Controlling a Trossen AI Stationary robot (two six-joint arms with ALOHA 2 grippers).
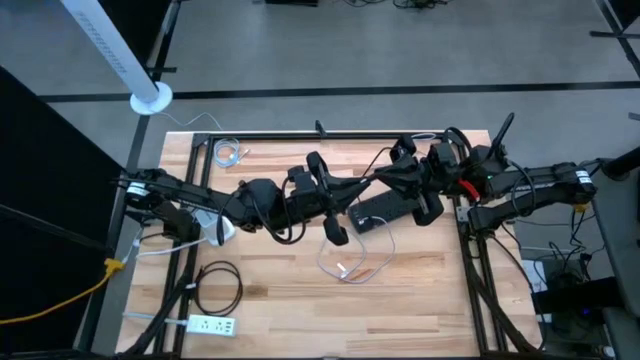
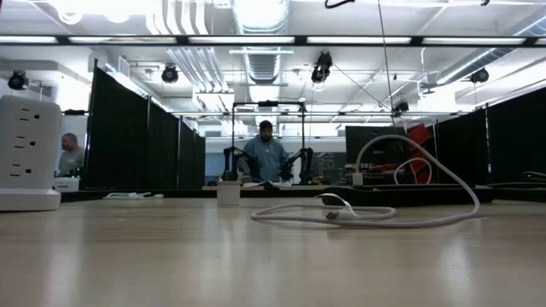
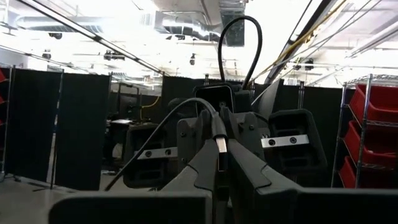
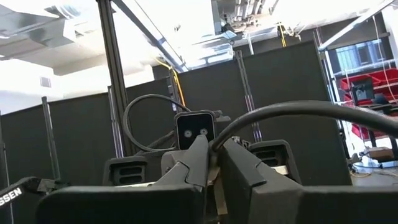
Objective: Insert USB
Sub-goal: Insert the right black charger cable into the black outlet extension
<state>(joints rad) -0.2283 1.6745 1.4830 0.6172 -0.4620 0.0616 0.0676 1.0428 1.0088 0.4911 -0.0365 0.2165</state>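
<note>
- Left wrist view: my left pincer [image 3: 219,167] clamps the USB plug [image 3: 220,146] above the table's [image 1: 420,300] middle, long axis pointing outward.
- My right pincer [image 4: 212,163] pinches the cable [image 4: 292,112].
- "SSEN" is readable.

Both robot arms are dark, nearly black, and made of chunky parts joined in a row. The left arm [image 1: 250,200] has black cables that loop beside it. The right arm [image 1: 520,185] has a bit of red and a small orange spot near its far end. Each gripper has two thick dark fingers [image 3: 208,168] that get thin at the tips. Behind the left fingers sits a pale strip with small round screws [image 3: 284,141]. A dark box [image 4: 195,130] faces the right wrist view, and white letters [image 4: 10,197] show low in its corner.
</note>
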